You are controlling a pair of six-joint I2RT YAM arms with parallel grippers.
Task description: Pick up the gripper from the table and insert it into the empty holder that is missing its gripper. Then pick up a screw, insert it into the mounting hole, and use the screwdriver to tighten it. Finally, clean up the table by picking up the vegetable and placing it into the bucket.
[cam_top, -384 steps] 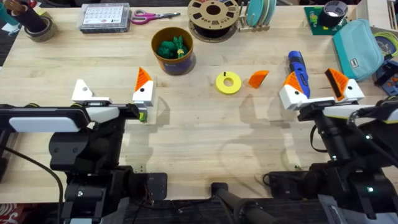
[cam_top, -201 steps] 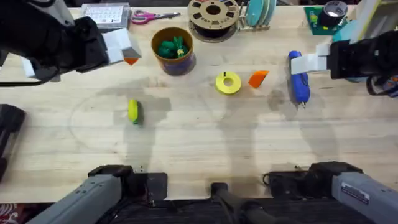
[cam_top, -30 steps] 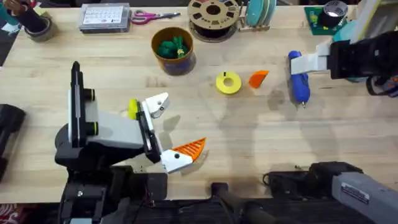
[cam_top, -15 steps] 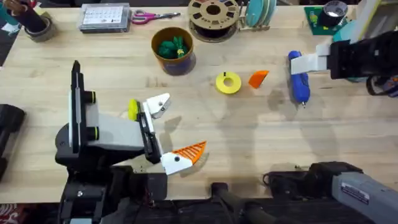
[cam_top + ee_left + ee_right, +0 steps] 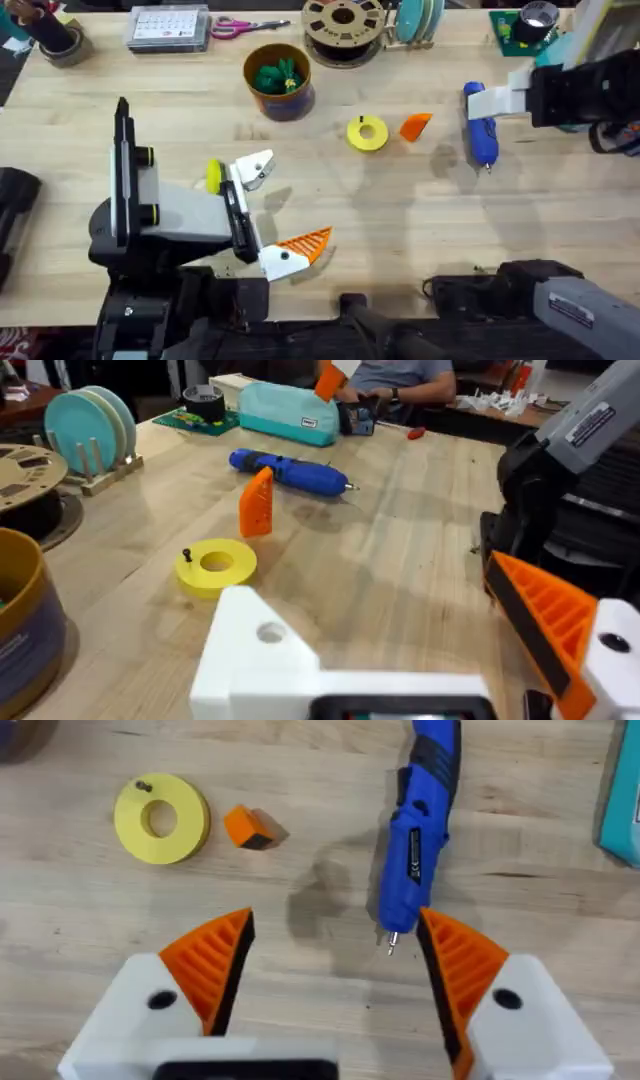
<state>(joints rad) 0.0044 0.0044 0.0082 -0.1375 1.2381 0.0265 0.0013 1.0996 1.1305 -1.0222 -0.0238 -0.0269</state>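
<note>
The orange piece (image 5: pixel 414 126) (image 5: pixel 256 503) lies loose on the table beside a yellow disc (image 5: pixel 367 133) that carries a small black screw (image 5: pixel 186 554). My left gripper (image 5: pixel 278 207) (image 5: pixel 390 620) is open low over the front left. One finger is the bare white holder (image 5: pixel 255 168) (image 5: pixel 255 650) and the other wears an orange pad (image 5: pixel 545 615). The blue screwdriver (image 5: pixel 480 135) (image 5: pixel 420 830) lies at the right. Just above its tip hangs my open right gripper (image 5: pixel 335 950). The green vegetable (image 5: pixel 278 74) sits inside the bucket (image 5: pixel 262 100).
A small yellow-green object (image 5: pixel 213 175) lies by the left wrist. Along the back edge stand a filament spool (image 5: pixel 343 25), scissors (image 5: pixel 245 25), a flat box (image 5: pixel 168 28), a tape roll (image 5: pixel 60 40) and a teal pouch (image 5: pixel 290 412). The right arm (image 5: pixel 575 90) hangs over the back right.
Since several seconds ago the left arm has come down from the back left to the front left, gripper open toward the right. Over the last second nothing has visibly moved.
</note>
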